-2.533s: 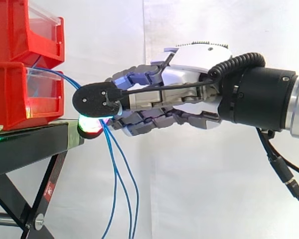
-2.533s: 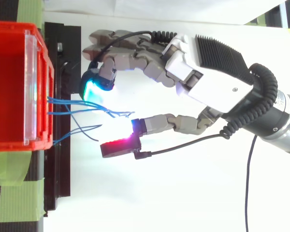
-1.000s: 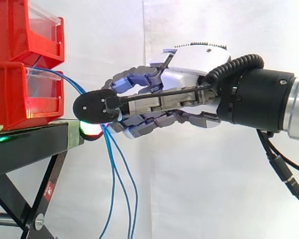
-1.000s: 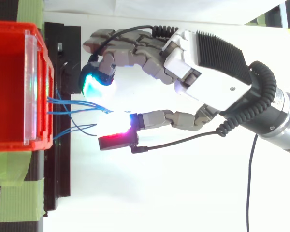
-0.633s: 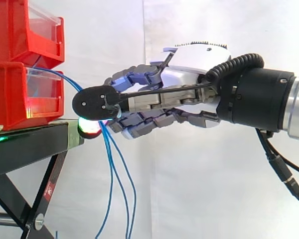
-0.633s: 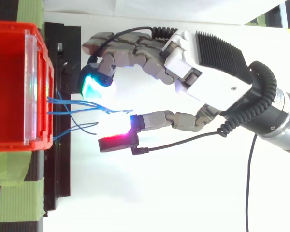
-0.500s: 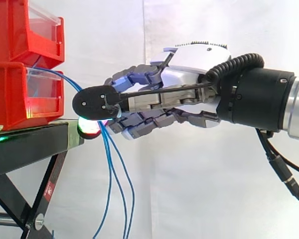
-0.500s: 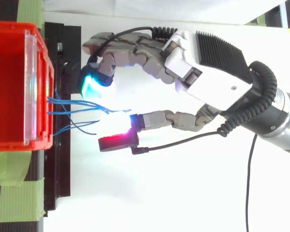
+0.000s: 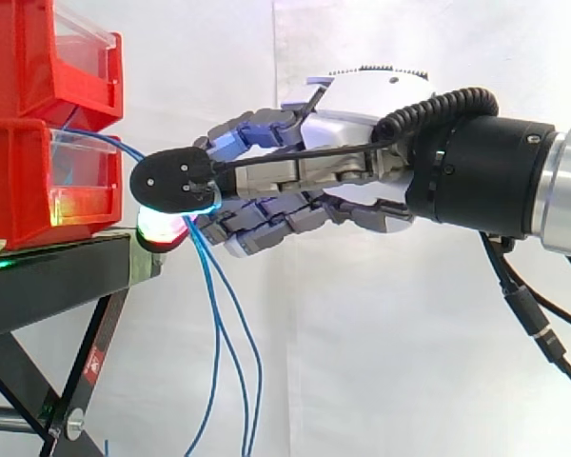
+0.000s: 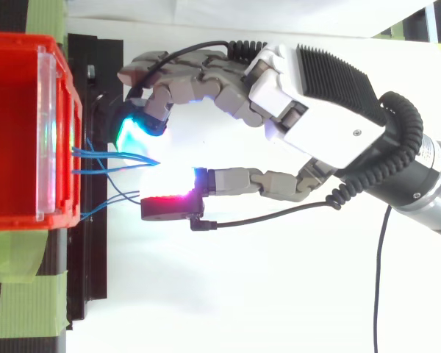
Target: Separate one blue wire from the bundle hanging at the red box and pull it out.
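A: Crept a little closer to the red box since half a second ago, and sitting a bit higher in the side view. Meaning the hand, of course.

B: Yep, noticed. And the blue wires?

A: Coming out of the front of that lower red box, by its clear front panel. Then bending down just past the edge of the black stand and hanging loose below it. From above, spread apart at the box and bunching together toward the hand.

B: Gripped or not?

A: Honestly can't tell. Running right up to the front of the hand, but lost in a bright glow there from above and tucked behind the hand from the side.

B: Fair enough. Anything else around?

A: Second red box stacked on top of the first one. Green tape next to the box in the top view. White curtain behind the whole lot. Arm reaching in roughly level from the right, well clear of the stand.
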Controlling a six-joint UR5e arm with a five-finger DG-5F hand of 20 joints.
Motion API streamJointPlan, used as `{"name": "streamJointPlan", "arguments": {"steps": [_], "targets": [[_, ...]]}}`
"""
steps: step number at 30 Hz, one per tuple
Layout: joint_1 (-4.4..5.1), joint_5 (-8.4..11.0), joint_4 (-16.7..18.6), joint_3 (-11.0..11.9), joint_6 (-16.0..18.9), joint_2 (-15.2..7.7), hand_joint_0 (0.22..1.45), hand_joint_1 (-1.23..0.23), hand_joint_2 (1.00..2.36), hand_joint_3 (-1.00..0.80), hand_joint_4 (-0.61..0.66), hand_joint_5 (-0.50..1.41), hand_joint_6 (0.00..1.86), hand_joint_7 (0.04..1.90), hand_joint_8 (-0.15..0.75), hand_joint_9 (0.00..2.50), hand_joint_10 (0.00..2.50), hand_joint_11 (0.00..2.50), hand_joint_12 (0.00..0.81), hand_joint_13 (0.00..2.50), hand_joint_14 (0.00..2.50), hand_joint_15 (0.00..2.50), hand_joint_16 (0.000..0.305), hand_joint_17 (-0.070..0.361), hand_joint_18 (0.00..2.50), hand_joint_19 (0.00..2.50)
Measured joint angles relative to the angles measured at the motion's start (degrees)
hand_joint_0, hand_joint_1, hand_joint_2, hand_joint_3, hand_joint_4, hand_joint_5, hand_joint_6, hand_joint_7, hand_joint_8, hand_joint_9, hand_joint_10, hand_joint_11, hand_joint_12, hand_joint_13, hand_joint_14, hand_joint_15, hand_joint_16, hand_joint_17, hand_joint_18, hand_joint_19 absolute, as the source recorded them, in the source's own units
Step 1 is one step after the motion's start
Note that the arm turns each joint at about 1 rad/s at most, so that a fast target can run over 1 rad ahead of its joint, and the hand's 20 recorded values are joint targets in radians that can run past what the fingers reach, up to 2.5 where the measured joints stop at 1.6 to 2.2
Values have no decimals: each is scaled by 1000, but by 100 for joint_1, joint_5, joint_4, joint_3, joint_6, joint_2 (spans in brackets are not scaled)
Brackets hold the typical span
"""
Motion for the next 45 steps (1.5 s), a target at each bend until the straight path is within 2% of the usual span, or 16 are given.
{"name": "streamJointPlan", "arguments": {"steps": [9, 13, 17, 22, 32, 38, 45], "targets": [[-2, -12, -9, 7, 36, 7, 591, -695, 1019, -199, 143, -170, 873, 839, 337, 579, 5, 194, 413, 493, 6, 215, 52, 116, 561, 203], [1, -13, -37, 8, 97, 114, 592, -703, 1019, -158, 108, -171, 882, 842, 336, 584, 6, 199, 413, 503, 7, 223, 51, 115, 566, 213], [2, -23, -298, 8, 114, 251, 593, -707, 1016, -60, 66, -161, 915, 835, 362, 620, 6, 223, 442, 567, 7, 247, 56, 126, 624, 186], [4, -27, -608, 7, 135, 303, 604, -722, 1014, -28, 32, -153, 924, 843, 387, 716, 7, 271, 453, 670, 8, 297, 58, 130, 676, 183], [10, -7, -694, 8, 186, 315, 609, -721, 1013, -38, 20, -153, 924, 834, 396, 866, 11, 387, 458, 812, 10, 362, 56, 126, 716, 202], [11, -8, -729, 8, 301, 408, 607, -723, 1014, -31, 25, -152, 921, 851, 407, 899, 13, 398, 463, 851, 11, 380, 56, 126, 725, 209], [11, -14, -1107, 8, 322, 602, 610, -728, 1013, -22, 6, -151, 920, 864, 412, 947, 12, 451, 463, 909, 12, 423, 56, 126, 745, 210]]}}
